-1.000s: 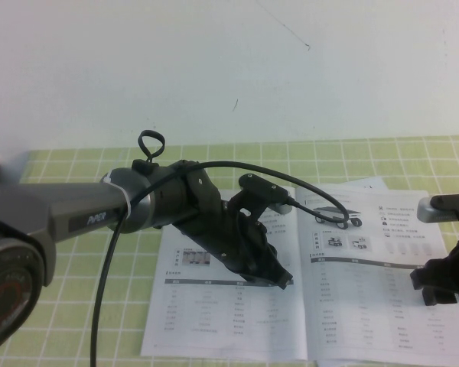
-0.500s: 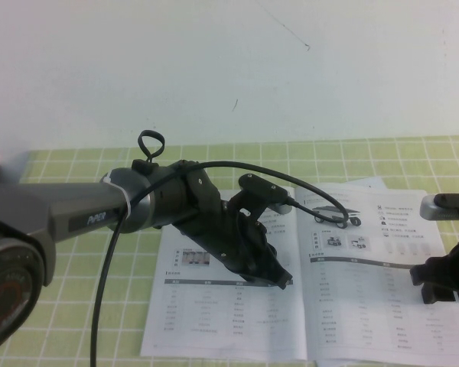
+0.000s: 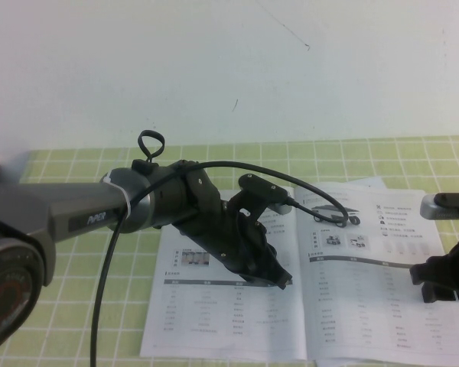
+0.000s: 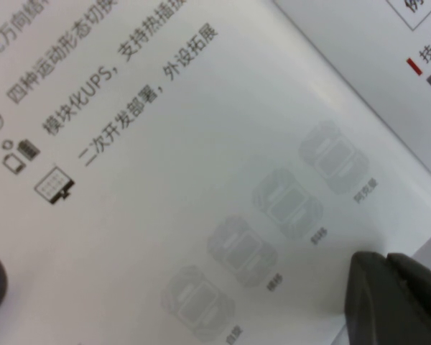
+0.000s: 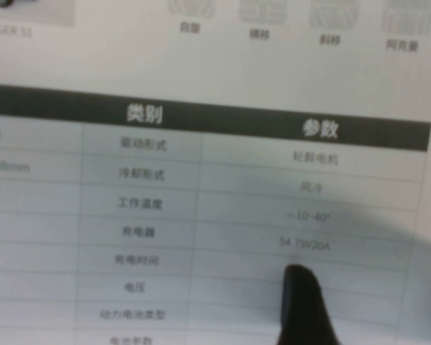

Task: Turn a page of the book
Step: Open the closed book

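Note:
The book (image 3: 214, 321) lies open and flat on the green checked table. Its right-hand page (image 3: 367, 306) carries a four-wheeled cart picture (image 3: 338, 217) and a grey table. My left gripper (image 3: 281, 281) is shut, its tips resting on the left-hand leaf near the spine. In the left wrist view that gripper (image 4: 389, 287) touches white paper (image 4: 201, 144) printed with faint icons. My right gripper (image 3: 430, 287) hovers low over the outer edge of the right-hand page. The right wrist view shows its dark tip just above the specification table (image 5: 165, 180).
The green checked tablecloth (image 3: 76, 252) runs under and around the book. A white wall (image 3: 229, 69) stands behind. My left arm's body and its black cable (image 3: 107, 260) cover much of the left side of the table.
My right gripper has narrowed very slightly over the page edge. The left arm and the book have not moved.

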Action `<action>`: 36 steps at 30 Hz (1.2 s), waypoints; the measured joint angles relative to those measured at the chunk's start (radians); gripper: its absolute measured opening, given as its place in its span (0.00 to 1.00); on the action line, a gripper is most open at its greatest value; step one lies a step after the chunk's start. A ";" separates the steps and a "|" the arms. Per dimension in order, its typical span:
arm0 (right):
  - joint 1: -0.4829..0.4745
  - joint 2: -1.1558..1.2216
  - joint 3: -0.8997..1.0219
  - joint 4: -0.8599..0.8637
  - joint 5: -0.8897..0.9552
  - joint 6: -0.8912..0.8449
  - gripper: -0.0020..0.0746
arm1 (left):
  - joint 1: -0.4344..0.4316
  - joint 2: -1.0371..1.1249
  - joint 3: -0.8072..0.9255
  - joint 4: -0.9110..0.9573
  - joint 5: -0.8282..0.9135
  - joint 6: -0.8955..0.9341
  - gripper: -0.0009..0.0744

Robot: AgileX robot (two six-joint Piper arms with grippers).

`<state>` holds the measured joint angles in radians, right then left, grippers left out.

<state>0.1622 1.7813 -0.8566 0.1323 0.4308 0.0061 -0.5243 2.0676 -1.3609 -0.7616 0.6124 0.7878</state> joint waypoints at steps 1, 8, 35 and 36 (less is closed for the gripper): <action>0.000 -0.002 0.000 0.000 0.000 0.000 0.54 | 0.000 0.000 0.000 0.000 0.000 0.000 0.01; 0.000 -0.008 -0.008 0.027 0.006 -0.012 0.53 | 0.000 0.000 0.000 0.000 0.000 0.003 0.01; 0.000 -0.008 -0.101 0.023 0.132 -0.127 0.50 | 0.000 0.000 0.000 0.002 0.000 0.003 0.01; 0.000 -0.008 -0.101 0.003 0.140 -0.112 0.51 | 0.000 0.000 0.000 0.002 0.000 0.003 0.01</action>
<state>0.1622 1.7736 -0.9578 0.1358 0.5710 -0.1055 -0.5243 2.0676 -1.3609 -0.7601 0.6124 0.7911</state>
